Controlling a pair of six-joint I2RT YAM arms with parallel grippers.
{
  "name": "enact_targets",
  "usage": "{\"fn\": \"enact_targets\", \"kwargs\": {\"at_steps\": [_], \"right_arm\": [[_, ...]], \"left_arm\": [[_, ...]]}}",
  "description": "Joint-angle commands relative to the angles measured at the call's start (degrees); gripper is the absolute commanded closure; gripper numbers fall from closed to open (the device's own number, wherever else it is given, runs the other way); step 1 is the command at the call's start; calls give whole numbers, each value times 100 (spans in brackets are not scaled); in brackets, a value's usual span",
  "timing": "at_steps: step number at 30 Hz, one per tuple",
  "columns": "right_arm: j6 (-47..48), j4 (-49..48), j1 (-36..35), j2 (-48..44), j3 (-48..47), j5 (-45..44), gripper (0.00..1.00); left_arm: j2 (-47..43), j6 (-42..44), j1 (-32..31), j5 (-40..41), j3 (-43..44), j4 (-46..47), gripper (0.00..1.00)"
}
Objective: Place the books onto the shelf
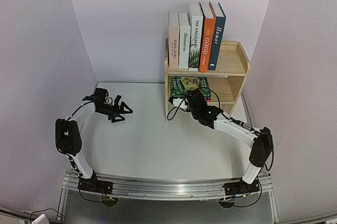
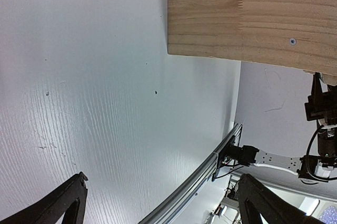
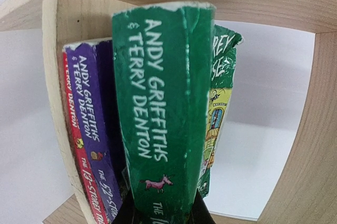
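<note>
The light-wood shelf (image 1: 234,60) stands at the back right of the table. Several books (image 1: 195,37) stand upright on its top tier, among them the orange "GOOD" (image 1: 207,39) and the dark blue "Humor" (image 1: 216,34). My right gripper (image 1: 185,100) reaches into the lower tier, shut on the spine of a green book (image 3: 163,113). That book stands beside a purple book (image 3: 95,139) and a red book (image 3: 79,176), which lean against the shelf's left panel (image 3: 52,66). My left gripper (image 1: 121,112) hovers open and empty over the table, left of the shelf.
Pale walls close in the white table (image 1: 147,139) at the back and both sides. A metal rail (image 1: 168,187) carrying both arm bases runs along the near edge. The shelf's wooden side panel (image 2: 253,13) is near the left gripper (image 2: 163,208).
</note>
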State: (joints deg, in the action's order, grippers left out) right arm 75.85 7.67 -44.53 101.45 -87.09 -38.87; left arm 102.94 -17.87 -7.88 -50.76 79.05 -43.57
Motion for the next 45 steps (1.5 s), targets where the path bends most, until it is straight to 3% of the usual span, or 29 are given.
{"fn": "enact_targets", "kwargs": {"at_steps": [1, 6, 13, 25, 32, 34, 39, 45], "right_arm": [[-306, 470, 101, -124, -301, 40, 80], [-163, 541, 106, -183, -254, 175, 72], [-141, 769, 193, -304, -388, 455, 44], [-299, 1812, 199, -259, -814, 962, 27], [-551, 2060, 29, -401, -805, 886, 24], [-889, 2132, -121, -518, -745, 872, 18], [-2202, 2600, -481, -854, -554, 912, 17], [-4449, 2641, -578, -1330, -324, 1386, 7]], "left_arm": [[-18, 109, -2, 0, 85, -37, 0], [-11, 126, -2, 19, 85, -46, 0], [-11, 149, 1, 26, 61, -47, 0], [25, 177, 3, -14, 67, -55, 0], [25, 186, 1, -39, 58, -46, 0], [25, 196, 1, -47, 58, -46, 0], [66, 196, -1, -62, 67, -43, 0], [147, 164, 0, -130, 65, -24, 0]]}}
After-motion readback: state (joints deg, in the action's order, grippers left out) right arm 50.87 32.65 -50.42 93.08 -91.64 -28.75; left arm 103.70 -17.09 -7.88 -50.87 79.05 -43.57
